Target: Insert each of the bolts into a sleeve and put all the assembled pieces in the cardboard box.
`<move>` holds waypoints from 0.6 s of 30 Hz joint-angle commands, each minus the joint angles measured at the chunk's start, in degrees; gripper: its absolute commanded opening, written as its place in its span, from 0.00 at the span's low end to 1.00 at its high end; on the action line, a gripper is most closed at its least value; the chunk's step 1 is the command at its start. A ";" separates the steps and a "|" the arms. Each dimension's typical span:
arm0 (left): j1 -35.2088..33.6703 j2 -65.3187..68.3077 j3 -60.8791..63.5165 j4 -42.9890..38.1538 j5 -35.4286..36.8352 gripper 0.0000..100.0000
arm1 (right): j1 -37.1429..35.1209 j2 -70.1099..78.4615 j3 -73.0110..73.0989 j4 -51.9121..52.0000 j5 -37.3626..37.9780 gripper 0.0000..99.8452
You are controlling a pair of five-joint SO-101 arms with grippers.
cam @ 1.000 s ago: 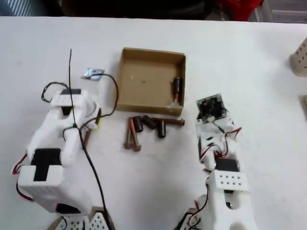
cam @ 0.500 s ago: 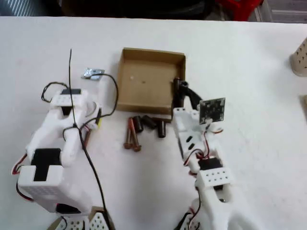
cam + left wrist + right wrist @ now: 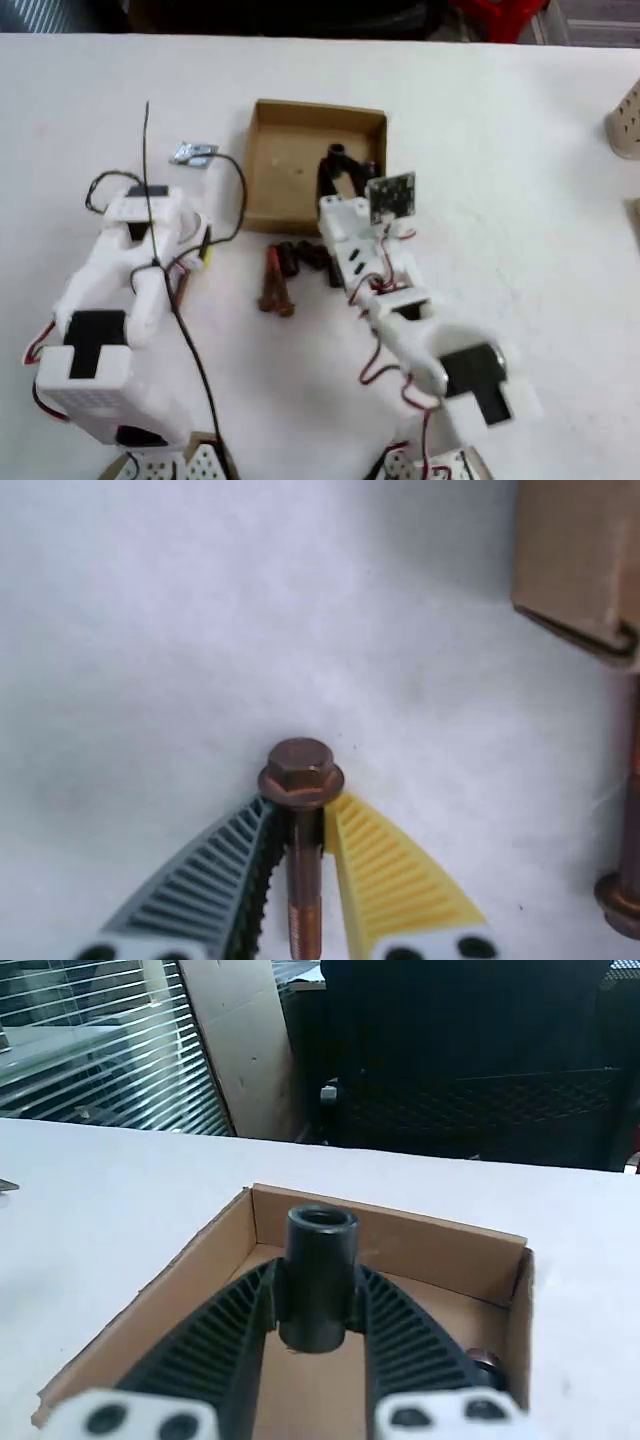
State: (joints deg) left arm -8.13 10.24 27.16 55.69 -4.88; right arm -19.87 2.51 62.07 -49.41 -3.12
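Note:
My left gripper is shut on a copper bolt, held by the shank just below its hex head, low over the white table. In the high view that gripper sits left of the loose parts. My right gripper is shut on a black sleeve, which stands upright with its bore facing up, above the cardboard box. From above, the right gripper hangs over the right half of the box. A dark piece lies in the box's corner.
Two loose bolts and several black sleeves lie on the table just in front of the box. A small metal bracket lies left of the box. A black cable loops from the left arm. A beige object stands at the right edge.
The right arm has swung left and away from the table's front, carrying its gripper from beside the box's right wall to over the box. The left arm has stayed still.

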 commanded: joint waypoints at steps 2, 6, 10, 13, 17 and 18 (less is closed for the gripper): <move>-1.19 -0.57 -1.14 -1.76 -0.35 0.02 | -3.56 6.64 -2.20 -14.90 -0.53 0.02; -1.10 -0.57 -1.23 -1.76 -0.44 0.02 | -6.90 7.87 4.66 -24.13 -0.44 0.02; -1.01 -0.57 -1.32 -1.76 -0.53 0.02 | -8.75 6.90 11.16 -29.58 -0.35 0.02; -1.01 -0.57 -1.32 -1.76 -0.53 0.02 | -8.75 5.76 14.77 -30.20 -0.53 0.02; -0.92 -0.57 -1.32 -1.76 -0.62 0.02 | -8.66 4.18 19.43 -30.20 -0.62 0.02; -0.92 -0.57 -1.32 -1.76 -0.62 0.02 | -8.75 3.65 20.57 -30.29 -0.62 0.02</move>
State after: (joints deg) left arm -8.13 10.24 27.16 55.69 -4.88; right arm -28.31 10.24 80.53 -78.07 -3.12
